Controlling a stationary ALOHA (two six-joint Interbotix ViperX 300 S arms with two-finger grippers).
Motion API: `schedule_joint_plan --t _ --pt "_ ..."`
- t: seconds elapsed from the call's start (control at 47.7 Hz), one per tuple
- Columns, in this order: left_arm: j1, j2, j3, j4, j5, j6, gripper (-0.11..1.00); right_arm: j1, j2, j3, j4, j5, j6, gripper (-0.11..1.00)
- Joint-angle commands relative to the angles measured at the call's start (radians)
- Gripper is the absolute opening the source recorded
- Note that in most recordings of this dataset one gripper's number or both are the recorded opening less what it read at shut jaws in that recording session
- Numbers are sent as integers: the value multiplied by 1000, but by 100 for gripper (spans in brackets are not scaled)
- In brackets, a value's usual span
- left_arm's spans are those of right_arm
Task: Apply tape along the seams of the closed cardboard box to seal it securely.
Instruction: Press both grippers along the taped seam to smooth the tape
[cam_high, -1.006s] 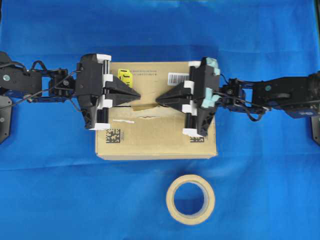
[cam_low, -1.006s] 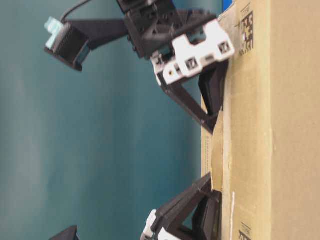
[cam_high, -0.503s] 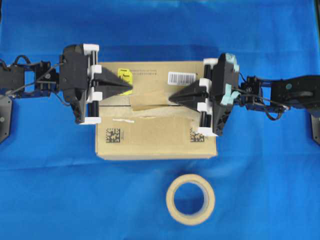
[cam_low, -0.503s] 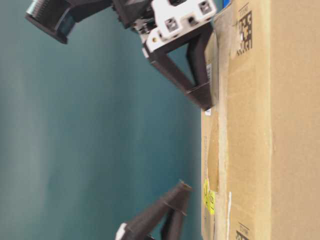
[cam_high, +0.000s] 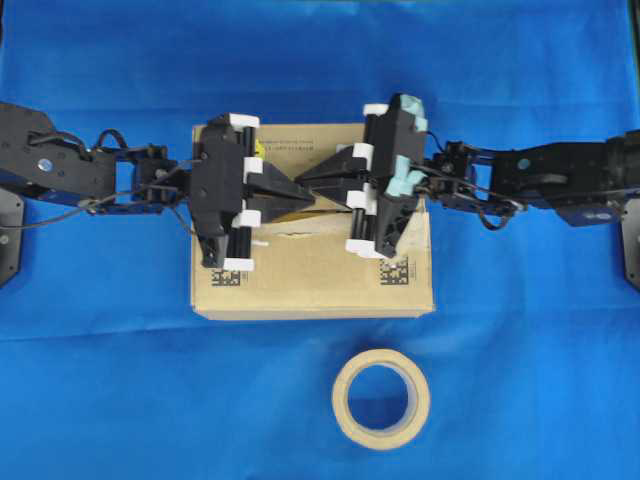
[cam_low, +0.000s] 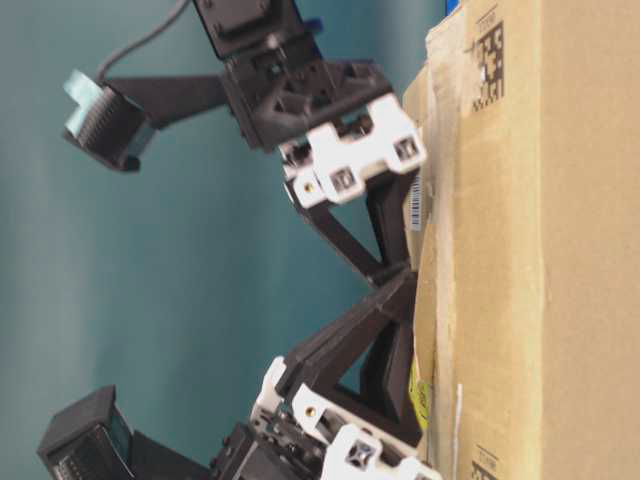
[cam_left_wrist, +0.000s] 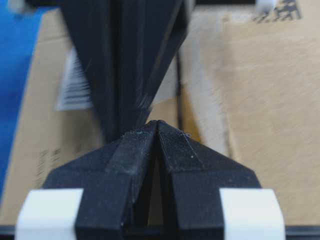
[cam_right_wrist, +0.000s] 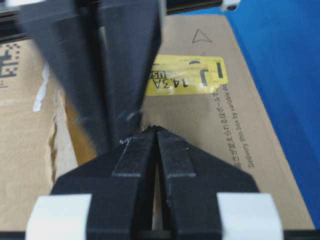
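The brown cardboard box (cam_high: 310, 280) lies flat on the blue cloth, with its yellow sticker (cam_right_wrist: 185, 75) and barcode label (cam_left_wrist: 75, 90) on top. My left gripper (cam_high: 303, 193) and right gripper (cam_high: 300, 180) are both shut and empty. They meet tip beside tip over the middle of the box top, low against it. The tape is mostly hidden under their fingers; only a tan sliver (cam_high: 288, 212) shows. The seam's dark line (cam_left_wrist: 178, 75) runs on past the left fingertips. In the table-level view the right gripper (cam_low: 392, 272) comes from above and the left gripper (cam_low: 404, 284) from below.
A beige tape roll (cam_high: 381, 399) lies on the cloth in front of the box. Pale torn paper (cam_high: 290, 236) runs across the box top. Black data-matrix codes (cam_high: 395, 270) sit near the box's front corners. Blue cloth (cam_high: 100, 380) surrounds the box.
The two grippers drew apart toward the box ends, then came back together. Their tips now pass beside one another over the middle, covering the tape.
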Motion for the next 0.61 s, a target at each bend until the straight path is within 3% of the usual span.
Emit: schedule_joint_plan --t 0.0,0.587 --pt "-18 -2 -29 2 -9 0 0 2 3 -41 -3 -3 -2 -1" --pt "-26 2 55 0 -17 -57 0 74 46 -21 20 -6 23 -1"
